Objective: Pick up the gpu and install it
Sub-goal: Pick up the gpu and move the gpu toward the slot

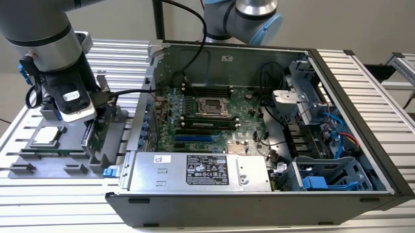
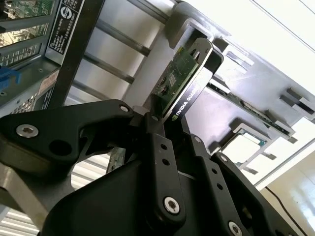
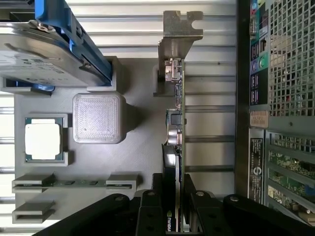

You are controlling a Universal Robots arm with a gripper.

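The gpu [image 3: 175, 123] stands on edge in a slot of the grey holder tray [image 3: 140, 152], with its silver bracket [image 3: 180, 29] at the far end. In the second wrist view its green board and black shroud [image 2: 183, 81] rise from between my black fingers [image 2: 156, 129]. My gripper [image 3: 172, 209] straddles the card's middle, one finger against each face, shut on it. In the exterior view my gripper [image 1: 87, 124] hangs over the tray at the exterior view's left, with the gpu [image 1: 91, 138] below it, still seated in the holder.
An open computer case [image 1: 363, 97] lies beside the tray, with its motherboard [image 1: 207, 111], a blue slot [image 1: 194, 139] and a silver power supply [image 1: 201, 171]. The tray also holds a hard drive with blue rails [image 3: 44, 49], a square processor chip [image 3: 44, 140] and a memory stick [image 3: 74, 183].
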